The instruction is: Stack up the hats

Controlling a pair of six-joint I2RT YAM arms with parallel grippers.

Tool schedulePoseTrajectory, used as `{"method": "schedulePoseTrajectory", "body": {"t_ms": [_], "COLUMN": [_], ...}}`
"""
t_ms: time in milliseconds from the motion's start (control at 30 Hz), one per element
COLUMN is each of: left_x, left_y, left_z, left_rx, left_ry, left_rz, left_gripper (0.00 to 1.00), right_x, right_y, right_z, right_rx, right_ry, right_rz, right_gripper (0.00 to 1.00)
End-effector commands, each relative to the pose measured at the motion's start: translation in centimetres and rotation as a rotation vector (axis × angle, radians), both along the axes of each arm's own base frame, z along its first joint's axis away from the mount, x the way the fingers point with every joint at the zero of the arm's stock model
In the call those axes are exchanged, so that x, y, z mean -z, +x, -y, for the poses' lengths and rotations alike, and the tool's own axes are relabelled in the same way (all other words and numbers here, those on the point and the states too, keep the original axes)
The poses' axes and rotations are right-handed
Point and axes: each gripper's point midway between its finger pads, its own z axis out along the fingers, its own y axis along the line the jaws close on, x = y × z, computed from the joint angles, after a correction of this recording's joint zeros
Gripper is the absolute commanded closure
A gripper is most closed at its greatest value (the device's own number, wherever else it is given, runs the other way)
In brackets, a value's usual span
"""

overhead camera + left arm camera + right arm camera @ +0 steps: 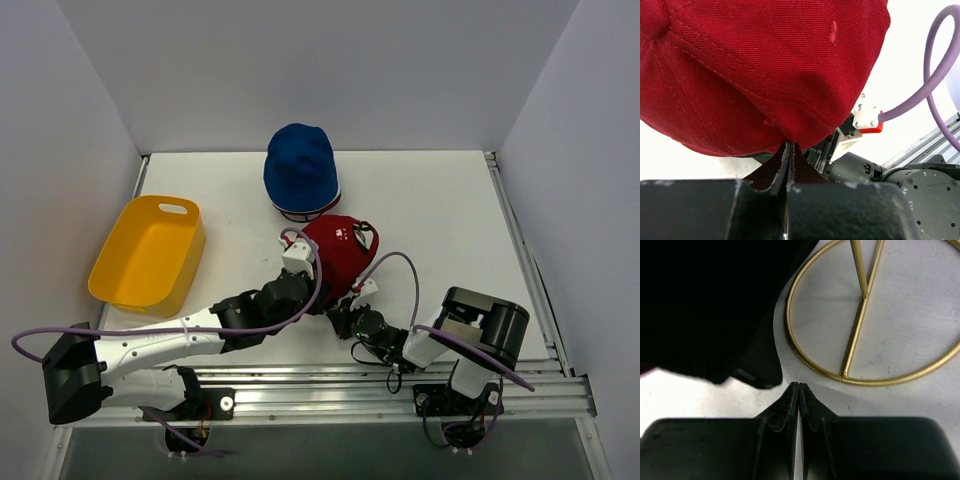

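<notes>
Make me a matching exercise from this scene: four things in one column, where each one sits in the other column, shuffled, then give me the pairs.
1. red fabric baseball cap
2. blue fabric hat
3. yellow plastic tub
4. gold wire ring

a. left side of the table
b. just beyond the right claw
c. far end of the table, middle
d. at the tips of the left claw

Pairs: 1-d, 2-c, 3-a, 4-b
</notes>
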Motion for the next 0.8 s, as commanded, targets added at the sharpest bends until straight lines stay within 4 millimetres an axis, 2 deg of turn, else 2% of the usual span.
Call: {"method": "schedulePoseTrajectory", "body": {"t_ms": [0,233,400,433,500,533,567,633,667,767], "left_x": [-1.8,-1.4,-1.1,-1.0,-0.9,-0.8,-0.9,-0.8,-0.8,-1.0], "left_y": [-0.3,-0.6,-0.4,-0.4,-0.4,-0.3,-0.4,-0.4,-0.4,-0.3], "left_z": [1.4,1.7,2.0,2.0,2.1,2.1,2.2,2.1,2.1,2.2], "left_rx": [0.023,0.026,0.023,0.022,0.020,0.021,0.023,0.025,0.025,0.022], "left_ry": [-0.079,-0.100,-0.094,-0.095,-0.096,-0.092,-0.088,-0.076,-0.079,-0.090], "left_rz": [0.014,0.006,0.003,0.002,0.002,0.001,0.000,-0.003,-0.001,0.005], "left_gripper": [0.98,0.98,0.98,0.98,0.98,0.98,0.98,0.98,0.98,0.97], "right_x": [-8.5,-8.9,-7.9,-8.4,-7.9,-6.4,-6.3,-6.3,-5.7,-6.4], "right_y": [2.3,3.1,2.7,2.5,2.3,2.1,1.9,1.7,1.3,1.0], "right_z": [-3.3,-2.9,-1.8,-1.8,-1.8,-1.5,-1.3,-0.4,0.9,1.6], "right_rx": [0.019,0.075,0.095,0.085,0.084,0.083,0.085,0.103,0.117,0.112], "right_ry": [0.263,0.273,0.277,0.303,0.305,0.242,0.232,0.237,0.225,0.220], "right_rz": [0.194,0.206,0.183,0.191,0.158,0.121,0.117,0.124,0.125,0.152], "right_gripper": [1.00,1.00,1.00,1.00,1.00,1.00,1.00,1.00,1.00,1.00]}}
